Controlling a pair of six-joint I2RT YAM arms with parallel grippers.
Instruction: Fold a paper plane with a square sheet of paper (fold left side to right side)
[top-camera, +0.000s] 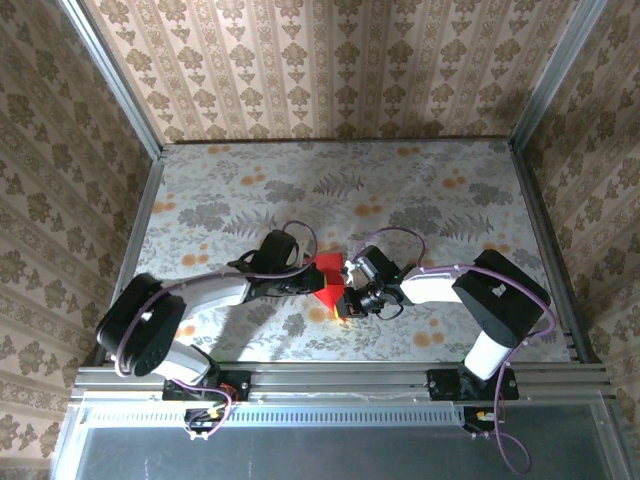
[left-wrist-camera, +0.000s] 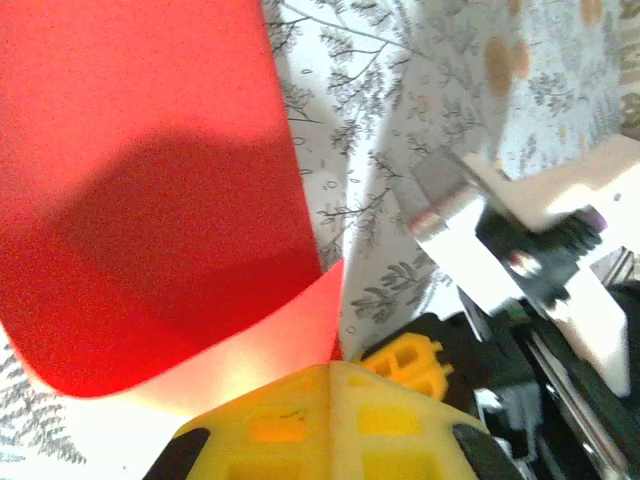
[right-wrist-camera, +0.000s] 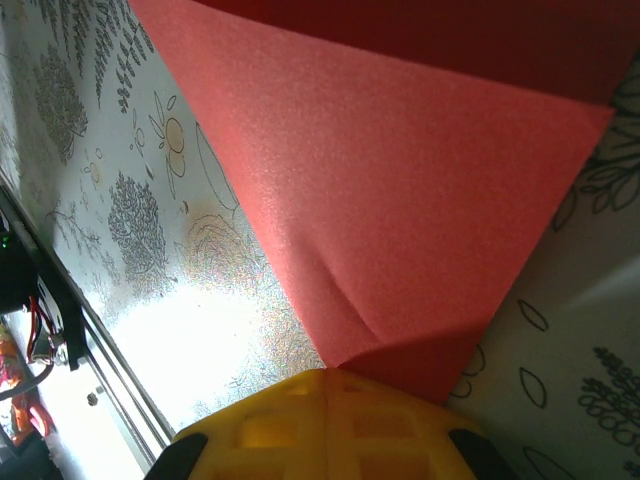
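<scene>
Holding one item with the right arm; entry as follows.

Item: red sheet of paper (top-camera: 327, 272). Place: about midway along the width of the table (top-camera: 450, 190), nearer its near edge than its far wall. Condition: partly raised off the table. The left wrist view shows one side bowed upward in a smooth curve. The right wrist view shows a lighter layer over a darker one along a straight fold line, and a short crease (right-wrist-camera: 345, 300) running up from the pinched corner.

Tool, left gripper (left-wrist-camera: 332, 380): yellow fingers pressed together with no gap, nothing caught between them. Reaches in from the table's left half.

Tool, right gripper (right-wrist-camera: 326, 385): fingers likewise together, nipping a corner of the sheet. Reaches in from the table's right half.

Progress, as judged: the fold of left side over to right side looks under way but is not pressed flat. No narrow pointed dart with a centre crease is present. Left to do: lay the raised side down, flatten the fold, then make all further plane folds. Early stage.
</scene>
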